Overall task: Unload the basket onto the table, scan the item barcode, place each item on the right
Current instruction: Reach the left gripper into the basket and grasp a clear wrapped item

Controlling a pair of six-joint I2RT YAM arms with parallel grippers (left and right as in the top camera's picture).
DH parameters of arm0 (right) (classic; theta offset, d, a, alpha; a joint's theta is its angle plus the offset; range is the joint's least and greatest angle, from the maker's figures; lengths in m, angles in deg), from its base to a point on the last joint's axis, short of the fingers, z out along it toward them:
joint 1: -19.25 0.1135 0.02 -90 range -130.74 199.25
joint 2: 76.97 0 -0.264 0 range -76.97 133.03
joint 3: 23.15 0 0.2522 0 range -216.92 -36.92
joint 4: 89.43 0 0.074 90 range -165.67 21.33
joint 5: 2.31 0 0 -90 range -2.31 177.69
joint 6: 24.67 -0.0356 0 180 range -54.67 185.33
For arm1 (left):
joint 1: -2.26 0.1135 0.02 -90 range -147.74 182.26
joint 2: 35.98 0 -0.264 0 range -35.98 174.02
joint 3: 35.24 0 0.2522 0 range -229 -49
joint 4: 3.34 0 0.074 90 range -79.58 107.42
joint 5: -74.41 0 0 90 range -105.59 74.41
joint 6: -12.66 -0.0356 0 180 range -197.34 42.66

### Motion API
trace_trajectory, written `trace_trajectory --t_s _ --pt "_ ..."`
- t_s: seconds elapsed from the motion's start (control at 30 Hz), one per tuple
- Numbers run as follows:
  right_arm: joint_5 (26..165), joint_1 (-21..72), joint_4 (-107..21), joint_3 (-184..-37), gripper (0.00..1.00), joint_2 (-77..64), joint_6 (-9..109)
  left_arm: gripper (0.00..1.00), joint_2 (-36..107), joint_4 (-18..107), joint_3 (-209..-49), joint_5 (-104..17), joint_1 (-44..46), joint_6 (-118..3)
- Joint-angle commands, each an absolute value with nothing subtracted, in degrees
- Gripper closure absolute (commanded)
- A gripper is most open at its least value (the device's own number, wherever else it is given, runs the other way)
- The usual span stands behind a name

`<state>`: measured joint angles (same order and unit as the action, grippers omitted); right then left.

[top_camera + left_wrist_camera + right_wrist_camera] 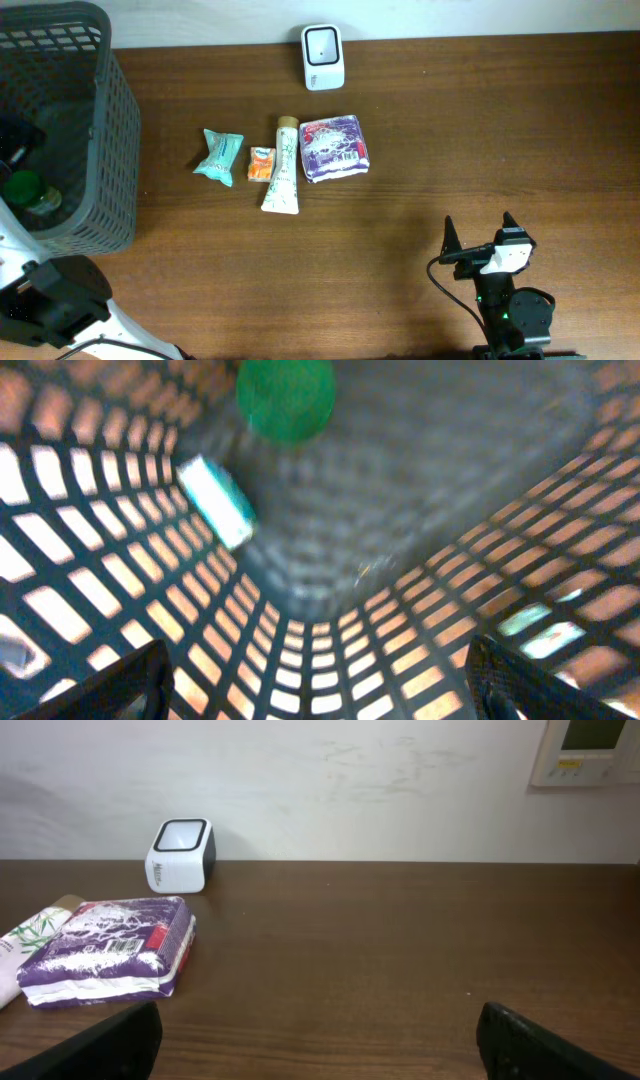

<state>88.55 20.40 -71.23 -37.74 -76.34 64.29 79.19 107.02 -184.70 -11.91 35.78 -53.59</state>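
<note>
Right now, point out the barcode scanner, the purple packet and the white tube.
barcode scanner [321, 45]: overhead view, on the dark window in its top face.
purple packet [335, 148]: overhead view, middle of its printed top side.
white tube [282, 172]: overhead view, mid-body, below the tan cap.

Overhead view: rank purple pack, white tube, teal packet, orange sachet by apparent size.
1. purple pack, the largest in area
2. white tube, longer than the pack but much narrower
3. teal packet
4. orange sachet, clearly the smallest
All lie flat at similar depth, so nearness does not skew this.
</note>
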Motion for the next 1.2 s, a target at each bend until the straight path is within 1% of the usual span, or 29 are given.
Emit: trace_trajectory --t_s 0.0,0.1,0.23,0.47,0.53,0.6,0.73,0.9,1.0,1.07,1.13,1.17 --pt "88.05 20.03 -71.16 -37.23 0.01 -76.65 64.42 0.09 78.1 106.69 -177.05 -8.43 35.6 -48.17" --pt "88.05 20.03 -71.16 -37.23 0.01 -76.67 64.42 0.09 78.1 105.73 -171.76 -2.6 35.71 -42.07" --pt "88.05 20.03 -71.16 -37.23 0.01 -76.65 64.42 0.09 78.12 99.87 -164.79 -2.47 35.82 -41.96" --pt "88.05 20.03 -71.16 -37.23 0.01 -76.67 64.42 0.1 78.32 89.51 -157.45 -0.7 37.22 -41.99" --pt "88.07 20.03 -71.16 -37.23 0.01 -76.67 64.42 0.15 78.34 88.88 -157.14 4.29 37.72 -41.99" --pt "88.05 20.03 -71.16 -37.23 0.01 -76.65 64.42 0.16 78.32 88.9 -157.14 6.93 37.7 -41.99" --pt "88.05 20.03 -71.16 -37.23 0.01 -76.67 64.42 0.36 78.32 89.23 -157.14 6.54 37.7 -41.99" --pt "88.05 20.03 -71.16 -37.23 0.01 -76.67 64.42 0.37 78.32 89.56 -156.64 8.77 37.7 -41.96" --pt "88.05 20.03 -71.16 -37.23 0.01 -76.67 64.42 0.38 78.34 87.72 -154.32 9.34 37.7 -41.94" --pt "88.05 20.03 -71.16 -37.23 0.01 -76.65 64.4 0.43 78.47 84.77 -151.5 9.31 37.7 -42.01" --pt "88.05 20.03 -71.16 -37.23 0.01 -76.65 64.42 0.53 78.47 82.17 -149.05 9.05 37.7 -42.03" --pt "88.05 20.03 -71.16 -37.23 0.01 -76.65 64.42 0.55 78.47 80.9 -148.24 8.81 37.7 -42.2"
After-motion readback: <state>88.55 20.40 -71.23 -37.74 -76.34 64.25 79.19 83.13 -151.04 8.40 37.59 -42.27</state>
